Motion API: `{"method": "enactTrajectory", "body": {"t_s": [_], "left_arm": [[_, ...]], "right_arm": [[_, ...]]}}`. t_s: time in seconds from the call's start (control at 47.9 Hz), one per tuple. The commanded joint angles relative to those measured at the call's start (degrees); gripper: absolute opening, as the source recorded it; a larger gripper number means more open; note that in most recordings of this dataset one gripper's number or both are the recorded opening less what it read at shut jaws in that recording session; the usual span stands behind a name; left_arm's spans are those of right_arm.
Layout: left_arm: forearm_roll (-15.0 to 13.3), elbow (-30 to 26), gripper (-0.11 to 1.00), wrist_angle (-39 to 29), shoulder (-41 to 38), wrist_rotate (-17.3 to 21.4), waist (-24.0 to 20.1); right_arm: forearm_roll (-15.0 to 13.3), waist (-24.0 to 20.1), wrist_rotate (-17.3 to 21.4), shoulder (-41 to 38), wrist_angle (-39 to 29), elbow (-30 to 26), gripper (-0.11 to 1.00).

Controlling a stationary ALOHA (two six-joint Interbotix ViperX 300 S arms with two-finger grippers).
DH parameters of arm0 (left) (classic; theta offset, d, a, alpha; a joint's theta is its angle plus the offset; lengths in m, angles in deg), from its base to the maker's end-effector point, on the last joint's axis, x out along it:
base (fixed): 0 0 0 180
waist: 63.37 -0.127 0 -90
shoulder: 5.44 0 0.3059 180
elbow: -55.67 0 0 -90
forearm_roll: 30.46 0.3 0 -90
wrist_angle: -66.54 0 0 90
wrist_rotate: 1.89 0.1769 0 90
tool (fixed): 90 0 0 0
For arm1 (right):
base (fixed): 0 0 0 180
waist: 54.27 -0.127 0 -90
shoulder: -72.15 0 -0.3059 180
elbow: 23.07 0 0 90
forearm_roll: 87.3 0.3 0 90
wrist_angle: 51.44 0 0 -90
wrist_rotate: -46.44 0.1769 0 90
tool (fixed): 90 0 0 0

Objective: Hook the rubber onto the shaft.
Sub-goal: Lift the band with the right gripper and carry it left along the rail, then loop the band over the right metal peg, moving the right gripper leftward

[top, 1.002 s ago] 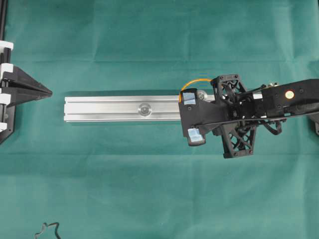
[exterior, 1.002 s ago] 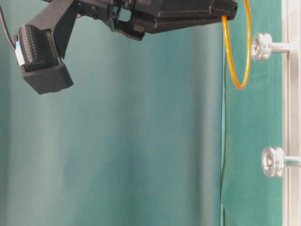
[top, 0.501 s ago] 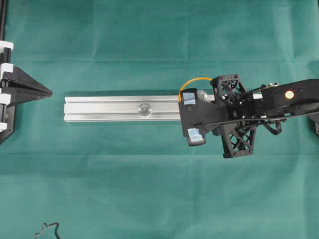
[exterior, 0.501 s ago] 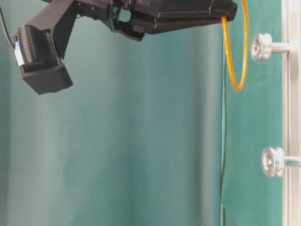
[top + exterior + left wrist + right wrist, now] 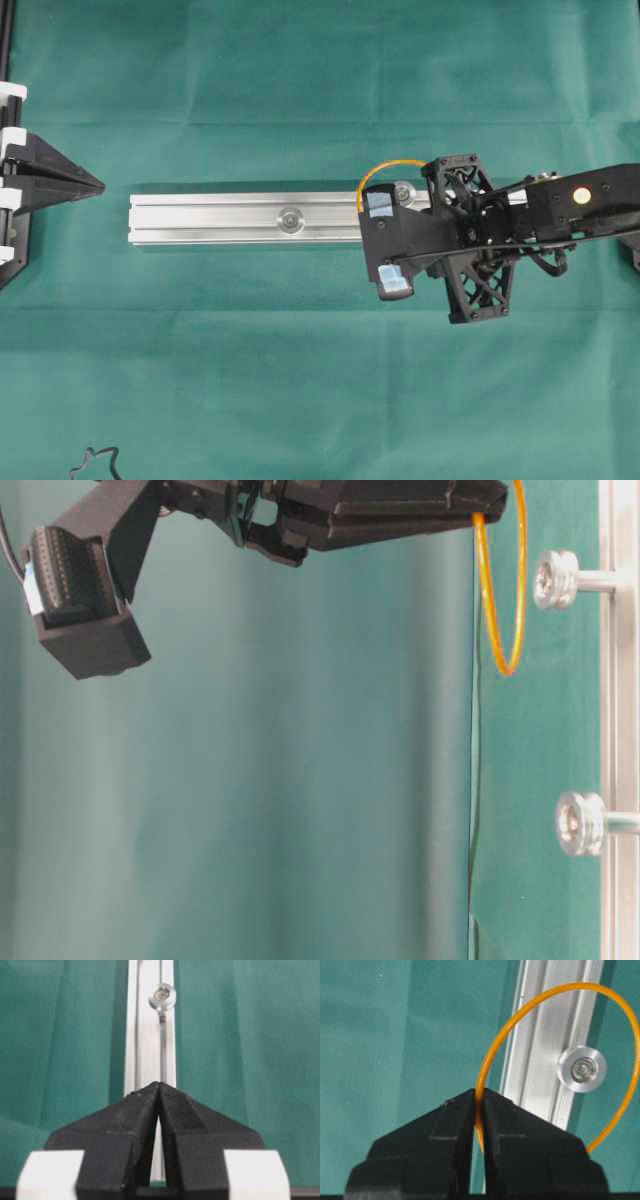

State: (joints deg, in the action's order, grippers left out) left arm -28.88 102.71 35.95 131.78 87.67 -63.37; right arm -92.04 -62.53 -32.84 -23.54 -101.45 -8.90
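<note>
The right pincer (image 5: 479, 1105) pinches the orange rubber band (image 5: 492, 1055) at one edge so the loop hangs open above the rail's right shaft (image 5: 582, 1069), not yet hooked; the left pincer (image 5: 159, 1091) rests closed, empty.

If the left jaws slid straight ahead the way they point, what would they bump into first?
Probably the nearer shaft standing up from the silver rail. The left gripper, jaws shut, points along that rail. Height is hard to judge, so it might scrape the rail first.

No text, label, brand or number can be read anywhere (any stickers are too blurred).
</note>
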Motion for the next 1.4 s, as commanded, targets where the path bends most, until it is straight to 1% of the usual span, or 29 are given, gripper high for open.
{"method": "enactTrajectory", "body": {"t_s": [0.0,0.438,0.751,0.918,1.378], "left_arm": [[0.2,-1.7,0.0,0.4,-0.5,0.0,-0.2],[0.2,-1.7,0.0,0.4,-0.4,-0.1,-0.2],[0.1,-1.7,0.0,0.4,-0.4,-0.1,-0.2],[0.1,-1.7,0.0,0.4,-0.5,-0.1,-0.2],[0.1,-1.7,0.0,0.4,-0.5,-0.1,-0.2]], "right_arm": [[0.2,-0.6,0.1,0.4,0.4,-0.9,0.09],[0.2,-2.0,0.1,0.1,0.4,-1.1,0.09],[0.2,-2.5,0.2,0.1,1.7,-1.1,0.09],[0.7,-2.9,0.2,0.1,1.7,-1.1,0.09],[0.9,-4.7,0.2,0.1,1.7,-1.1,0.09]]}}
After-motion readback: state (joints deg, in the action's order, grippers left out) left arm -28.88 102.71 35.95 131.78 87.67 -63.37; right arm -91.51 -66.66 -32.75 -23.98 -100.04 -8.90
